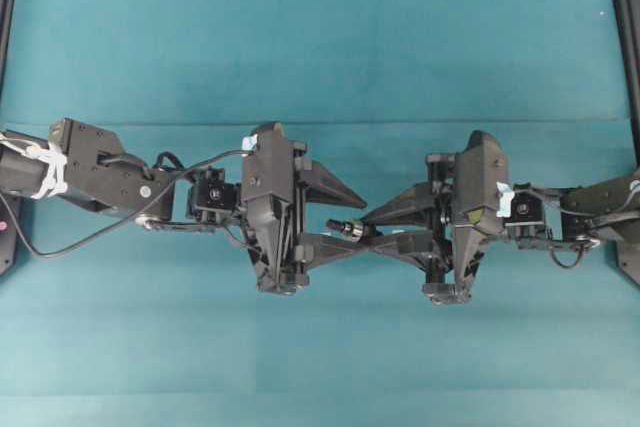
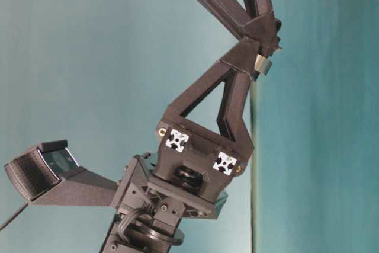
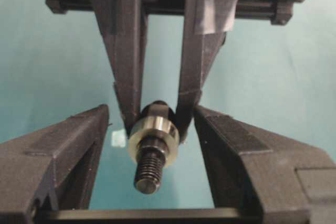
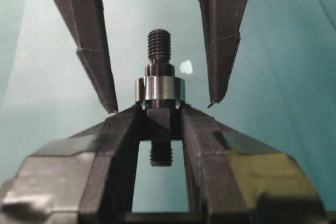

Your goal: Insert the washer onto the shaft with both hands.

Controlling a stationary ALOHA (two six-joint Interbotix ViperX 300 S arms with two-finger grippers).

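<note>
The dark shaft point(image 4: 159, 45) is held in the air, with the silvery washer point(image 4: 160, 88) seated on it against the thicker collar. My right gripper point(image 4: 160, 111) is shut on the shaft just below the washer. My left gripper point(image 3: 151, 109) is open, and its fingers point(image 3: 63, 156) stand wide on either side of the shaft's threaded end point(image 3: 148, 169) without touching it. The washer also shows in the left wrist view point(image 3: 154, 129). In the overhead view the shaft point(image 1: 348, 228) points left from the right gripper point(image 1: 370, 228) into the left gripper point(image 1: 362, 221).
The teal table cloth point(image 1: 320, 57) lies under both arms. A small pale tape square point(image 3: 118, 139) lies on it below the grippers. Black frame rails point(image 1: 628, 37) run along the table's left and right edges.
</note>
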